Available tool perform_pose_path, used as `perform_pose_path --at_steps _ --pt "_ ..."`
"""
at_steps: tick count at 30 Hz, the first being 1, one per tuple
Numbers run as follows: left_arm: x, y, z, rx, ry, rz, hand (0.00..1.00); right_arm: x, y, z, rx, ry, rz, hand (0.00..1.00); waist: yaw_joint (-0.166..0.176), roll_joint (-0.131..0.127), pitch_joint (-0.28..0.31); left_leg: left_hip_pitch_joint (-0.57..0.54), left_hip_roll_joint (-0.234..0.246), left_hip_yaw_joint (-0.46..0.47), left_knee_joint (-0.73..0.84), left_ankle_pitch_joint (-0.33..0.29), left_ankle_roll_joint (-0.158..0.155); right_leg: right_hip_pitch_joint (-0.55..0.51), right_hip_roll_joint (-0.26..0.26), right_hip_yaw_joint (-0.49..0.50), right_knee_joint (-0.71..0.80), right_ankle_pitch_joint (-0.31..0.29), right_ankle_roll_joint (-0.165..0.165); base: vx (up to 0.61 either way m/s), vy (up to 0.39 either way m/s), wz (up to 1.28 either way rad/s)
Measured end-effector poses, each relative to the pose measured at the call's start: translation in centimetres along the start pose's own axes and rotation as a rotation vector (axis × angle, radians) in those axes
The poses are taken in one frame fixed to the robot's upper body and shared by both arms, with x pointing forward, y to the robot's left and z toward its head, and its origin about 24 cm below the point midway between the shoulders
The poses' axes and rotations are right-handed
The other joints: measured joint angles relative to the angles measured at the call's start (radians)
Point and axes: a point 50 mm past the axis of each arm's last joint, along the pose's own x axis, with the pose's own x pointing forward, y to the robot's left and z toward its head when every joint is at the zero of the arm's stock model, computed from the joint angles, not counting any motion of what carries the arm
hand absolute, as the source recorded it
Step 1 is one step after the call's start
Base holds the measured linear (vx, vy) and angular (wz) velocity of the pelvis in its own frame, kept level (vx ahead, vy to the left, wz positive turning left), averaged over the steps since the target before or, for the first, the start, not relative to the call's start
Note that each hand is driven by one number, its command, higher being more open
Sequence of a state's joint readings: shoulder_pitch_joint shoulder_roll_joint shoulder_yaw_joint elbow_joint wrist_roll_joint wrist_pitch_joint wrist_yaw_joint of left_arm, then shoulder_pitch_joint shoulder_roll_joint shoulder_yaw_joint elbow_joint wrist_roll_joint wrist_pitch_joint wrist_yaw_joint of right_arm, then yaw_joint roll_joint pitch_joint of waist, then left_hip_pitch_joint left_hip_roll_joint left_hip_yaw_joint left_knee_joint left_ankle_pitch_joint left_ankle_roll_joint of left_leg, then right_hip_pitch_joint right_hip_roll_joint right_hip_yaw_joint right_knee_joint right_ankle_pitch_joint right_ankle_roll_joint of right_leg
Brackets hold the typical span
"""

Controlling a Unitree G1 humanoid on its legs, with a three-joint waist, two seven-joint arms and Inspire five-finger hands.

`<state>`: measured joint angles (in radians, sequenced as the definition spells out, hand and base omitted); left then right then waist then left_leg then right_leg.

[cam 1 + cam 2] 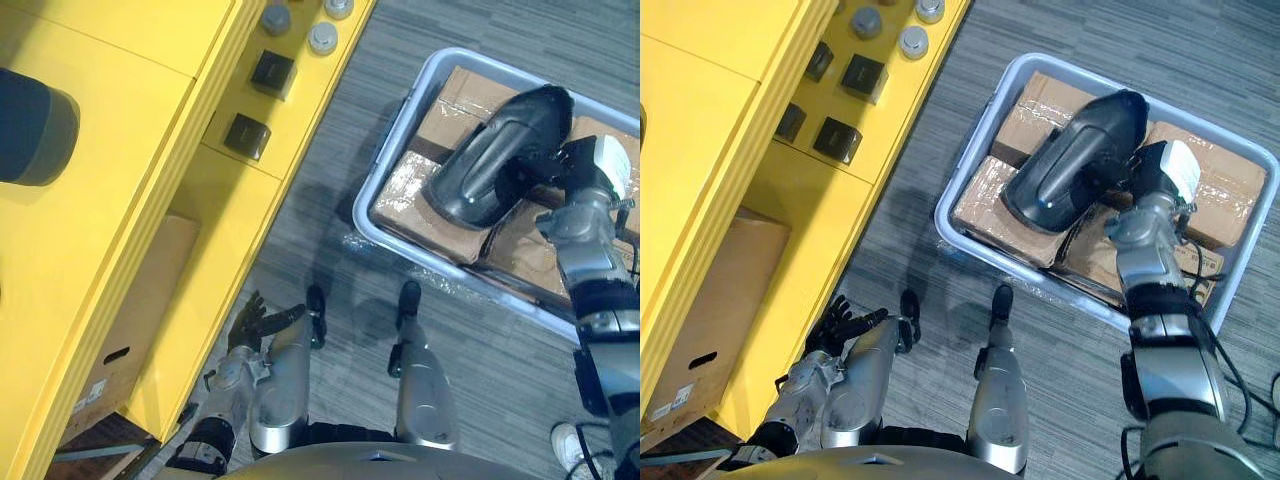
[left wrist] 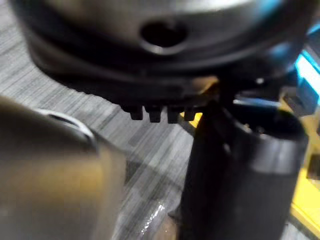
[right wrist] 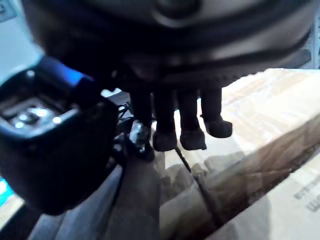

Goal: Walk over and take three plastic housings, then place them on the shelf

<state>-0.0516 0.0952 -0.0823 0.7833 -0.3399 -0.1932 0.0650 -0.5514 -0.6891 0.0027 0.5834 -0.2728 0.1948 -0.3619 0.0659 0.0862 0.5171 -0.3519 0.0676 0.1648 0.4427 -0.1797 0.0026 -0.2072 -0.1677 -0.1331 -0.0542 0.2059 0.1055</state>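
our left hand (image 1: 254, 322) hangs low and nearest to us, its fingers (image 1: 283, 317) spread apart and relaxed, clamped on nothing. just beyond those fingertips stands the front edge of a yellow shelf (image 1: 150, 150), and under the shelf, to the outer side of the fingers, sits a cardboard box (image 1: 140, 290) with a cut hand-hole. grey carpet (image 1: 330, 250) lies between the left fingers and the bin.

farther out, our right hand (image 1: 1143, 163) reaches into a pale grey bin (image 1: 958, 185) of wrapped brown boxes (image 1: 1230, 185). the black plastic housing (image 1: 1070, 165) is here, tilted across the boxes, one end at our right fingers. in the right wrist view the fingers (image 3: 192, 135) are curled down close together, their tips against the housing's dark edge, closed on it, with the boxes showing just past them.

farthest from either hand's fingers, on the shelf's lower level, we see small black blocks (image 1: 247, 135) and grey round caps (image 1: 322, 38).
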Motion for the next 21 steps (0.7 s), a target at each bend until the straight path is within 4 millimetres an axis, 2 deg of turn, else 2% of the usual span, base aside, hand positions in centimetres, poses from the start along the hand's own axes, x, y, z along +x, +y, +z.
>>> perform_pose_path --at_steps 3,6,7,10,15,18,21 --pt "-0.3 0.0 1.1 0.065 -0.063 -0.012 1.0 -2.2 1.3 -0.3 0.008 -0.039 0.0 0.0 -0.021 -0.013 -0.003 0.032 0.001 -0.001 -0.033 0.011 -0.009 0.02 0.004 -0.003 -0.003 -0.003 -0.002 0.01 -0.045 0.02" --pt "-0.5 0.3 3.6 0.145 -0.175 -0.032 1.0 -4.8 3.8 -0.6 0.01 -0.053 0.041 0.0 -0.042 -0.039 -0.018 0.063 0.01 0.004 -0.052 0.014 -0.015 0.04 0.014 -0.001 -0.003 -0.011 -0.01 0.0 -0.04 -0.06" --pt "-0.5 0.4 4.8 0.189 -0.221 -0.041 1.0 -5.8 4.9 -1.0 0.011 -0.049 0.07 0.0 -0.045 -0.055 -0.034 0.077 0.012 0.011 -0.064 0.016 -0.019 0.043 0.016 0.003 -0.003 -0.014 -0.011 -0.01 -0.032 -0.1" --pt "-0.9 -0.4 7.2 0.269 -0.309 -0.105 1.0 -7.7 6.1 -2.7 -0.03 -0.029 0.118 0.0 -0.054 -0.069 -0.082 0.099 0.013 0.02 -0.081 0.015 -0.021 0.056 0.016 0.008 -0.003 -0.02 -0.013 -0.01 -0.022 -0.06" --pt "-1.4 -2.1 9.5 0.387 -0.366 -0.245 1.0 -8.3 5.9 -3.0 -0.095 -0.091 0.092 0.0 -0.074 -0.071 -0.147 0.148 0.013 0.036 -0.099 0.012 -0.023 0.088 0.015 0.026 -0.003 -0.025 -0.01 -0.03 0.001 -0.1" --pt "-1.0 -4.2 10.7 0.468 -0.348 -0.387 1.0 -8.0 5.6 -2.5 -0.122 -0.14 0.067 0.0 -0.075 -0.067 -0.18 0.166 0.015 0.04 -0.102 0.012 -0.025 0.103 0.016 0.028 -0.003 -0.027 -0.009 -0.05 -0.011 -0.04" --pt "-0.6 -6.9 11.2 0.572 -0.278 -0.542 1.0 -8.0 6.5 -0.8 -0.117 -0.203 0.097 0.0 -0.083 -0.073 -0.213 0.171 0.025 0.05 -0.098 0.011 -0.026 0.106 0.017 0.028 -0.003 -0.026 -0.009 -0.06 -0.02 -0.03"
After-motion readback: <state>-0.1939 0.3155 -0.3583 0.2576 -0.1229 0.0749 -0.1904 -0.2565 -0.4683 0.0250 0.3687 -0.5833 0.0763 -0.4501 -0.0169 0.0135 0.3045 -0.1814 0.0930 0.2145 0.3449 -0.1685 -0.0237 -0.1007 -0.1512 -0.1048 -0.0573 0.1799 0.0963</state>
